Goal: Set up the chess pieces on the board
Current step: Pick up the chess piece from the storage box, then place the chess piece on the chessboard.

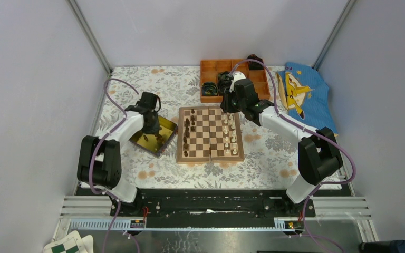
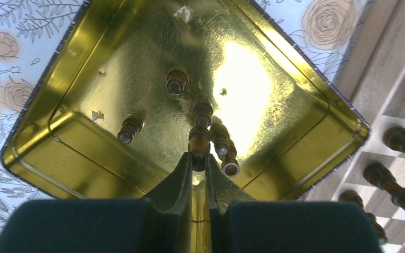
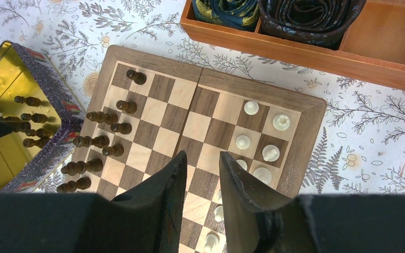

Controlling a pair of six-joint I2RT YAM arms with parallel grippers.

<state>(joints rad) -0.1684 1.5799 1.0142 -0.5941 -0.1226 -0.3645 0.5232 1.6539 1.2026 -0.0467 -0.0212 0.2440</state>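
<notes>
Just left of the square wooden chessboard (image 1: 209, 138), inside the shiny gold rectangular tray (image 2: 111, 47): left gripper (image 2: 198, 158), pinched narrow on one dark brown wooden chessman (image 2: 199, 139). Around it, loose dark chessmen (image 2: 176, 81) standing on the tray floor. Above the board's right half: right gripper (image 3: 203, 157), fingers parted, nothing between them. Along the board's left side, standing dark brown pieces (image 3: 105, 142); along its right side, pale cream pieces (image 3: 270, 153). Beyond the board's far edge, orange compartmented wooden box (image 3: 295, 46).
</notes>
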